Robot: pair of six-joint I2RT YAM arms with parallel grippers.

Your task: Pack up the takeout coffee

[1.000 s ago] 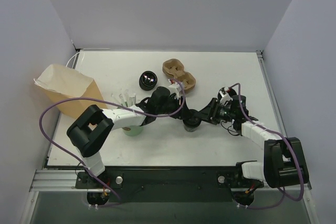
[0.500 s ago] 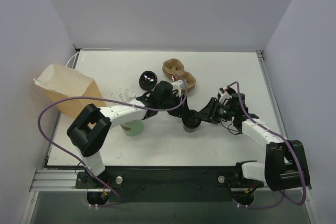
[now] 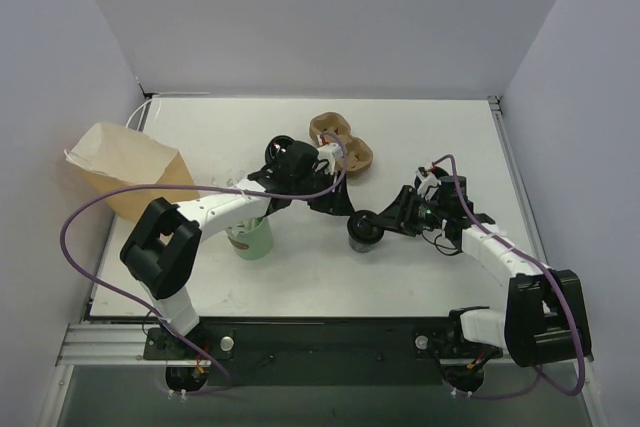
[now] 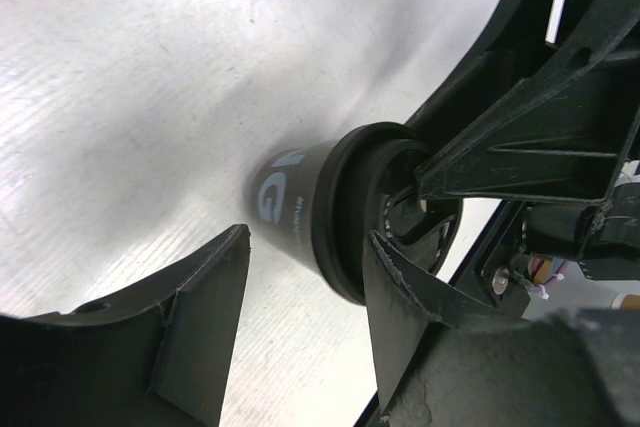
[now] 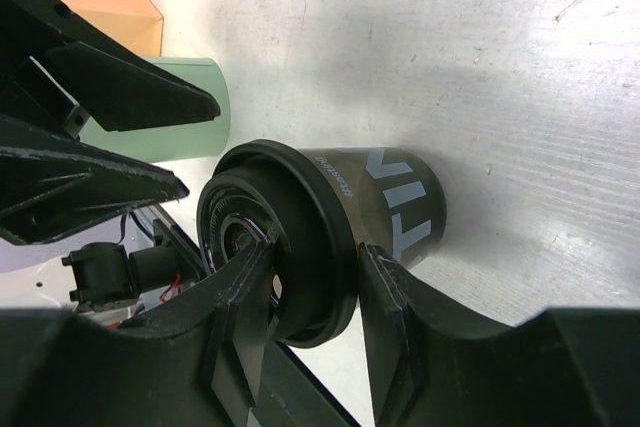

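Observation:
The takeout coffee (image 3: 361, 234) is a small black cup with a black lid, in the middle of the table. It also shows in the right wrist view (image 5: 385, 202) and the left wrist view (image 4: 290, 202). My right gripper (image 3: 375, 227) is shut on its lid, one finger on each side of the rim (image 5: 318, 247). My left gripper (image 3: 336, 203) is open and empty, just left of and behind the cup, with its jaws spread short of the lid (image 4: 308, 242). I cannot tell whether the cup's base rests on the table.
A green cup (image 3: 253, 238) with straws stands left of the coffee, partly under my left arm. A lidless black cup (image 3: 276, 152) and a brown cardboard cup carrier (image 3: 341, 139) lie behind. A tan paper bag (image 3: 125, 169) sits at the left edge.
My left arm has drawn back toward the far side, its gripper pulling away from the coffee. The right gripper keeps its hold and the cup has barely shifted.

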